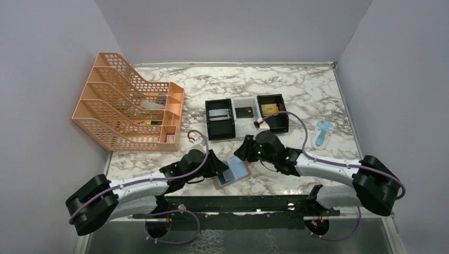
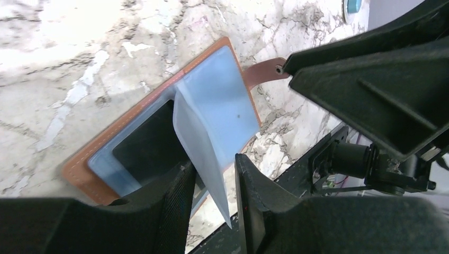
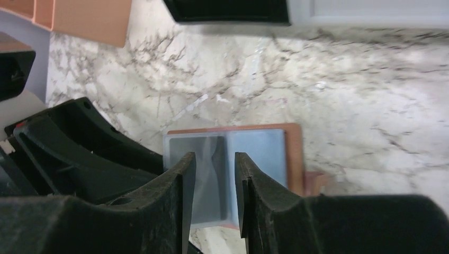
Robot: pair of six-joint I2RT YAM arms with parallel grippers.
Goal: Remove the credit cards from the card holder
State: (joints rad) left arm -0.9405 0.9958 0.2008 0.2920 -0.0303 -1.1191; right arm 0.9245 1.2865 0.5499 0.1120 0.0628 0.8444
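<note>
So there's a marble worktop (image 1: 317,90) with a big orange mesh file organizer (image 1: 122,103) at the back left. A black-and-white three-compartment tray (image 1: 244,130) sits mid-worktop with a few small bits in it, and a little blue-and-white packet (image 1: 323,132) lies off to the right. Both arms reach in toward the middle and meet over the card holder (image 1: 236,170), which lies flat and open on the worktop near the front edge, blue lining facing up.

The left fingers (image 2: 169,211) sit either side of a pale see-through flap (image 2: 204,148) that stands up off the lining. The gap is narrow, but honestly I can't tell if they're actually pinching it. The right fingers (image 3: 265,211) hang right over the holder, slightly parted with nothing in them.

One black credit card (image 2: 143,145) is tucked in the pocket beside the flap. The tan strap (image 2: 265,71) with its stud sticks out from the holder's edge, just under the right arm.
</note>
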